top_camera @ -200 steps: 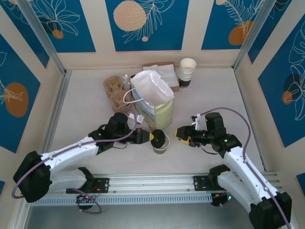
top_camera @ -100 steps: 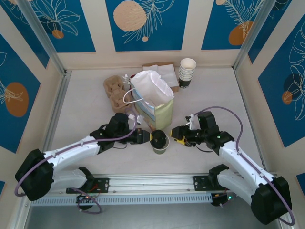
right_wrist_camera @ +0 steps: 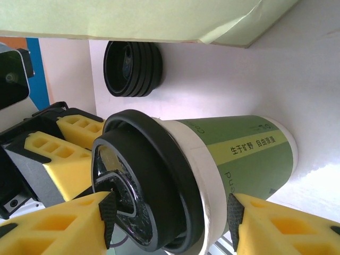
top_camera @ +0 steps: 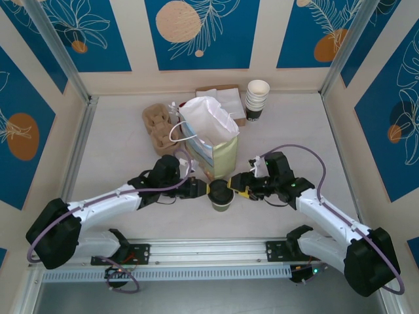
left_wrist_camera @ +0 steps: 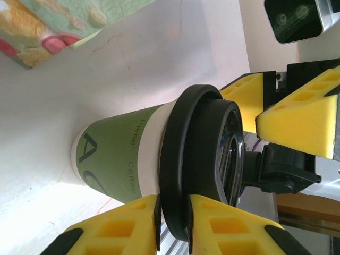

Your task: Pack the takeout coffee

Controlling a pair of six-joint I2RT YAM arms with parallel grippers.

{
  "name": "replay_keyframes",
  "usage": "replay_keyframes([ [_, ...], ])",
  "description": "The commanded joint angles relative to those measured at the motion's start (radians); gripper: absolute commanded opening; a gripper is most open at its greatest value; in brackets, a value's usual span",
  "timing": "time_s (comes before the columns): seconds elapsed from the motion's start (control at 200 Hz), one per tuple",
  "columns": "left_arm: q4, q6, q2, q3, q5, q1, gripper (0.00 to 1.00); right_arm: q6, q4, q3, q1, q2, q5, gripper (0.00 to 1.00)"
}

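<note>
The takeout coffee [top_camera: 221, 195], an olive-green paper cup with a black lid, stands upright on the table just in front of the yellow-green paper bag [top_camera: 221, 160]. My left gripper [top_camera: 205, 190] reaches it from the left. In the left wrist view its pads [left_wrist_camera: 154, 212] lie against both faces of the lid's rim [left_wrist_camera: 178, 175] with no gap showing. My right gripper [top_camera: 237, 187] comes from the right and stands open. One fingertip [right_wrist_camera: 108, 215] is over the lid top, the other [right_wrist_camera: 234, 215] is by the cup wall [right_wrist_camera: 239, 154], with gaps on both sides.
A white plastic bag [top_camera: 206, 118] sticks out of the paper bag. Behind it lie a brown cup carrier [top_camera: 159, 124], a napkin box [top_camera: 222, 98] and a stack of white cups [top_camera: 256, 99]. A stack of black lids [right_wrist_camera: 133, 69] sits beside the bag's base.
My right gripper has slid left across the table until its jaws flank the top of the cup. The left arm has eased forward slightly. The cup has stayed in place.
</note>
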Motion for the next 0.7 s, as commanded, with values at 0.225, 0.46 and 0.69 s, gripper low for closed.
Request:
replay_keyframes([
  [0.225,0.026,0.002,0.026,0.008,0.046,0.013,0.23,-0.012,-0.007,0.008,0.017,0.000,0.018,0.60],
  [0.46,0.018,0.012,0.035,0.015,0.062,0.014,0.28,-0.030,-0.045,0.019,0.019,-0.007,0.028,0.61],
  [0.69,-0.043,0.053,0.015,0.047,0.063,0.013,0.38,-0.047,-0.078,0.028,0.019,-0.020,0.033,0.61],
])
